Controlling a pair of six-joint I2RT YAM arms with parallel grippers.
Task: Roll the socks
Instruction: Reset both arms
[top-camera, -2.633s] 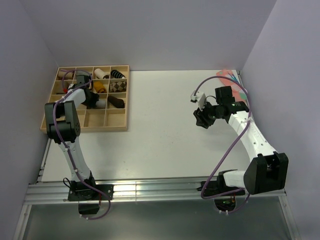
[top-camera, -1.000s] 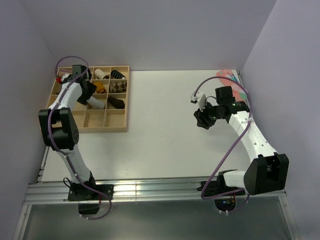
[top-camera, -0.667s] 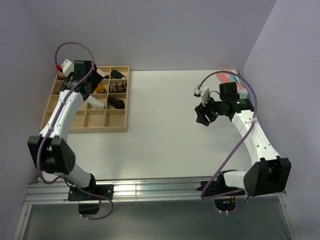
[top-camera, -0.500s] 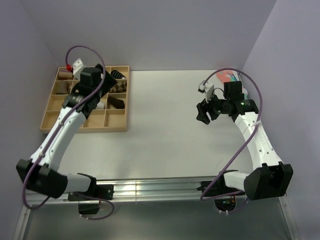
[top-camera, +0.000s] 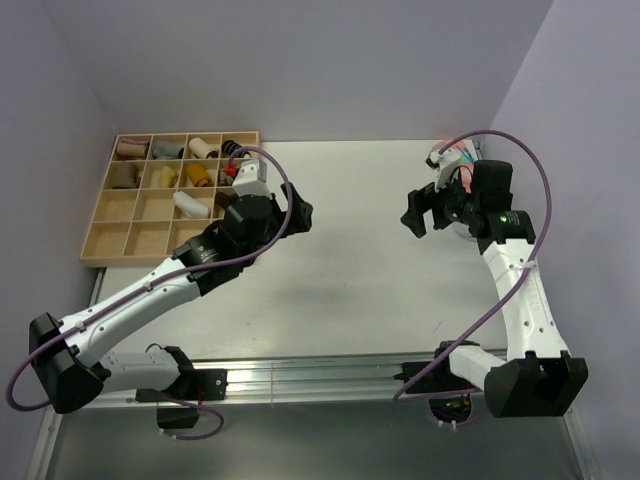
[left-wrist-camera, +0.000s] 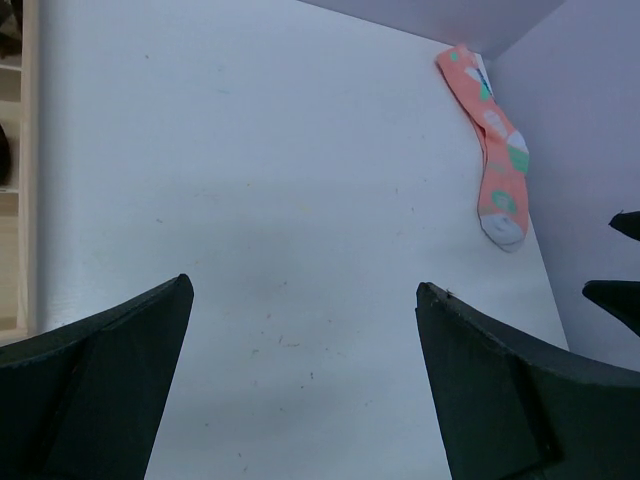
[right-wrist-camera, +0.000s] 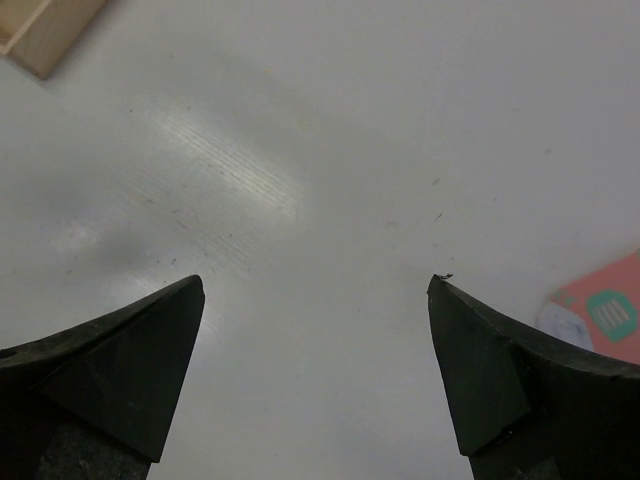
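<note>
Far left of the counter (top-camera: 340, 270) we note the wooden tray (top-camera: 125, 240), several compartments holding rolled socks in tan, grey, brown and black; the socks (top-camera: 187, 204) lie in a compartment toward the middle of that tray, as a short white cylinder, apart from both arms; we read the long axis as flat on the compartment floor and slanted, one end toward the far-left corner of the tray, the other toward the near right; which end is the cuff we cannot tell at this size. Judgement on progress: the pair looks rolled and stowed, so rolling and placing appear done for this pair; nothing of it seems left to handle. Moving right, the left claw (left-wrist-camera: 303, 290) hangs over bare counter just past the tray's right edge, jaws spread wide with nothing between them; its wrist view shows the white surface and the tray's rim at the left. Further right, the right claw (right-wrist-camera: 315, 282) hovers above the counter, jaws likewise spread wide and empty. At the far right corner a coral-pink sock (left-wrist-camera: 495, 165) with green and white dots lies flat and unrolled along the wall; we judge it a possible next item, untouched by either claw.
</note>
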